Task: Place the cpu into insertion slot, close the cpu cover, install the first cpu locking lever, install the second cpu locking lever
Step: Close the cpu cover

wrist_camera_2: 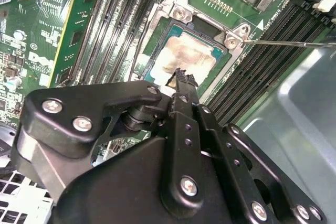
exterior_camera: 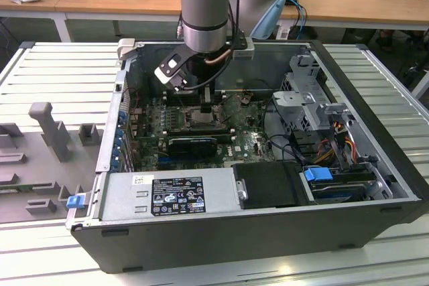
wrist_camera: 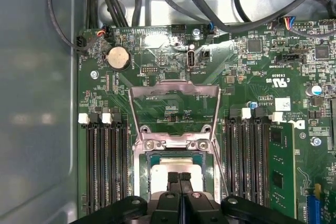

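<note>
Just above the insertion slot (wrist_camera: 137, 167) of an opened computer case (exterior_camera: 201, 232), the robot arm's gripper (wrist_camera: 179, 176) hangs with its two black fingers pressed together. It grips nothing that I can make out, and its tips are at or barely over the cpu (wrist_camera_2: 184, 56). The chip lies flat inside the slot, framed by the slot's metal rim, though I cannot tell whether it is fully seated. It looks light, thin and rigid, and its smooth metal top would give fingers little purchase. The sensible hold, to my eye, is across two opposite edges, gently, since the contacts beneath it in the slot are likely easy to damage and a skewed push could bend them. It is a small square with a pale silvery-grey lid, and in the second wrist view that lid carries a tan, smeared-looking patch across its middle. The cpu cover (wrist_camera: 173, 88) stands swung open from one edge of the slot. It is a thin dark-silver frame, and green board shows through its large window. It looks stiff but slight, something to swing on its hinge, not to squeeze. A thin wire lever (wrist_camera_2: 283, 42) runs out from a corner of the slot, and long black memory slots (wrist_camera: 107, 166) flank the slot on both sides.
</note>
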`<move>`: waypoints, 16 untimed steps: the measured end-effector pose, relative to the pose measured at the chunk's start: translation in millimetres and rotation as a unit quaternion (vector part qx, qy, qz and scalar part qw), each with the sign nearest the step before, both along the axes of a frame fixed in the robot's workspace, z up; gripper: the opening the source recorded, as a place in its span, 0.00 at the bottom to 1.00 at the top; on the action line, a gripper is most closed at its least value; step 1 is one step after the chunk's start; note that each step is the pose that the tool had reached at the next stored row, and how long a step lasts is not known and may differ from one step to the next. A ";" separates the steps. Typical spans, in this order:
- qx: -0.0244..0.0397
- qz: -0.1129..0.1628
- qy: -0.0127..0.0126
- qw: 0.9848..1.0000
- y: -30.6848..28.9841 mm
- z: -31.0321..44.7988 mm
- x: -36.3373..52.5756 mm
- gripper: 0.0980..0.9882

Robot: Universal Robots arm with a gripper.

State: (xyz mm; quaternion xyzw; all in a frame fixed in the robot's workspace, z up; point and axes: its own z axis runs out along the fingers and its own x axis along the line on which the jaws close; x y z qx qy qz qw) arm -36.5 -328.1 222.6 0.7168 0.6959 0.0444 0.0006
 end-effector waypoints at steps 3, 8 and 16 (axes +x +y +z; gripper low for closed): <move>0.000 0.000 0.000 1.000 0.1 3.4 0.1 0.01; 0.000 0.000 0.000 1.000 0.8 11.1 0.1 0.01; 0.000 0.000 0.000 1.000 0.9 13.6 6.6 0.01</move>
